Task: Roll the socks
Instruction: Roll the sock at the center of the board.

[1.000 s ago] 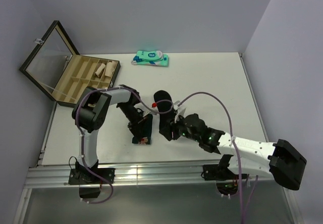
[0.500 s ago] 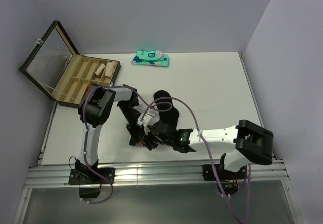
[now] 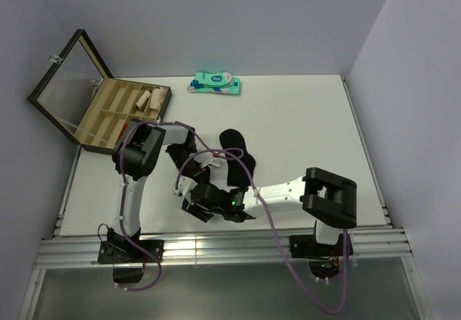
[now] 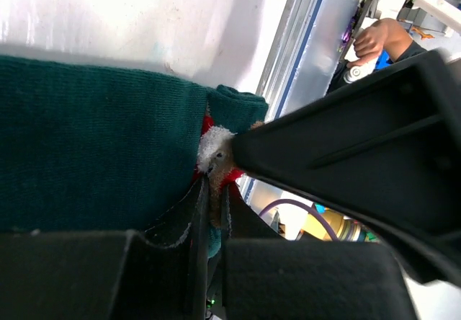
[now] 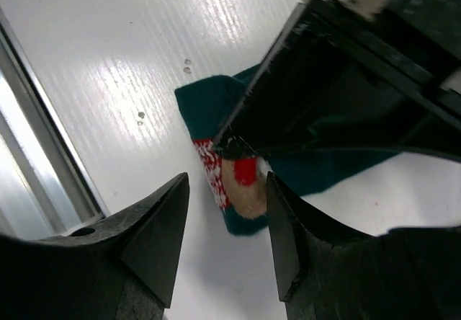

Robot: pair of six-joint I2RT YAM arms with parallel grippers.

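The dark green sock point(image 4: 94, 147) lies flat near the table's front edge, and its toe with the red, white and beige figure point(image 5: 241, 183) points toward the edge. My left gripper point(image 4: 212, 197) is shut on that toe, pinching the fabric between its fingers. My right gripper point(image 5: 227, 190) hovers open just over the same toe, one finger point(image 5: 155, 241) on each side, with nothing held. In the top view both grippers, left point(image 3: 189, 187) and right point(image 3: 202, 206), cover most of the green sock. The black sock point(image 3: 238, 158) lies just behind them, partly under the right arm.
A wooden box point(image 3: 122, 111) with its glass lid open stands at the back left, with beige rolled socks point(image 3: 148, 100) inside. A teal-and-white packaged pair point(image 3: 216, 83) lies at the far edge. The metal rail point(image 3: 216, 244) runs along the table's front.
My right arm has swung left across the table, bringing its open gripper from beside the black sock to the green sock's toe. The left gripper has kept its hold.
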